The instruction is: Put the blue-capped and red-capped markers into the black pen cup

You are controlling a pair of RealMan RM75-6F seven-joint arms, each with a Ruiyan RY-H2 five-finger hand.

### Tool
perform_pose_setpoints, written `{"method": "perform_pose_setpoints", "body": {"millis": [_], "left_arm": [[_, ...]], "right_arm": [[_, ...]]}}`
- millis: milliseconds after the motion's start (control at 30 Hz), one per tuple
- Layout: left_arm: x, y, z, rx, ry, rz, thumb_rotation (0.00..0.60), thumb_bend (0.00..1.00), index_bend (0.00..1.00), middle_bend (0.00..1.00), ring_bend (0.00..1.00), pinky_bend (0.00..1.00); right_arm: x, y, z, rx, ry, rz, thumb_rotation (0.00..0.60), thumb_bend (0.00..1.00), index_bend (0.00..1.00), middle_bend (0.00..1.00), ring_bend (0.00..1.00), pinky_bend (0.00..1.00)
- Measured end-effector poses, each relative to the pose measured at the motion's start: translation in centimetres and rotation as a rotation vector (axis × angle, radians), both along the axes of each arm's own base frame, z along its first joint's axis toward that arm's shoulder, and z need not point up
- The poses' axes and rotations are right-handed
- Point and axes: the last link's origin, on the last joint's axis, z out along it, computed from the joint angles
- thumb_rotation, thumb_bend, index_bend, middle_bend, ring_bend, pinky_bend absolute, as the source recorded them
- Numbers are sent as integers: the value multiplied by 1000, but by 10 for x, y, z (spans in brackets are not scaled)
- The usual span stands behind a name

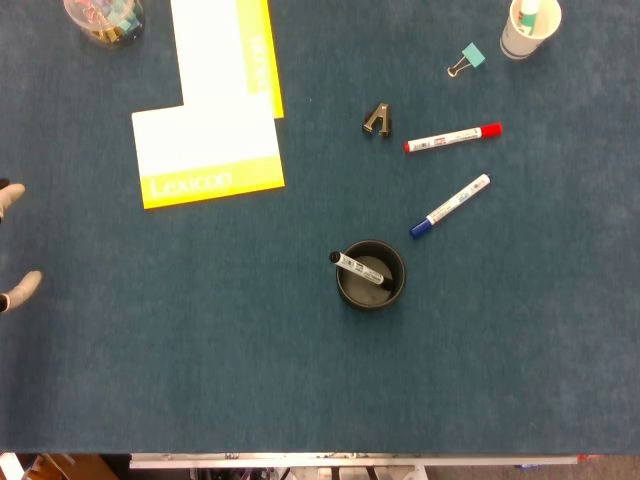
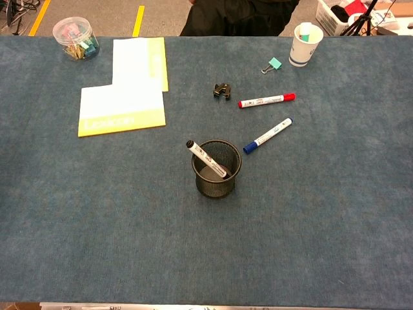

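Only head view shows left hand [image 1: 15, 245].

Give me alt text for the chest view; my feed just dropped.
A black mesh pen cup stands mid-table holding one black-capped marker, while the blue-capped marker and red-capped marker lie on the blue cloth behind it to the right. Neither hand appears in this view.

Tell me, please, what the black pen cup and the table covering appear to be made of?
The black pen cup looks like matte black wire mesh: the chest view shows a fine grid in its wall, probably metal. The table covering looks like blue-grey felt or short-pile carpet, dull and faintly mottled, without shine.
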Motion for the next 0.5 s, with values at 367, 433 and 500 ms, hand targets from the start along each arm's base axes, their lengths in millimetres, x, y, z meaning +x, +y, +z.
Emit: {"method": "perform_pose_setpoints", "body": {"millis": [367, 433, 500], "left_arm": [[-1, -1, 1, 5, 3, 3, 600, 150, 182, 177, 174, 149], [-1, -1, 2, 6, 3, 3, 600, 150, 182, 176, 174, 149], [0, 0, 2, 8, 3, 1, 600, 150, 182, 176, 174, 149]], "right_arm": [[13, -4, -6, 47, -3, 82, 600, 385, 394, 305, 64, 8], [20, -7, -10, 60, -3, 121, 600, 385, 396, 306, 64, 8], [26, -10, -14, 79, 0, 154, 600, 385, 403, 306, 64, 8]]}}
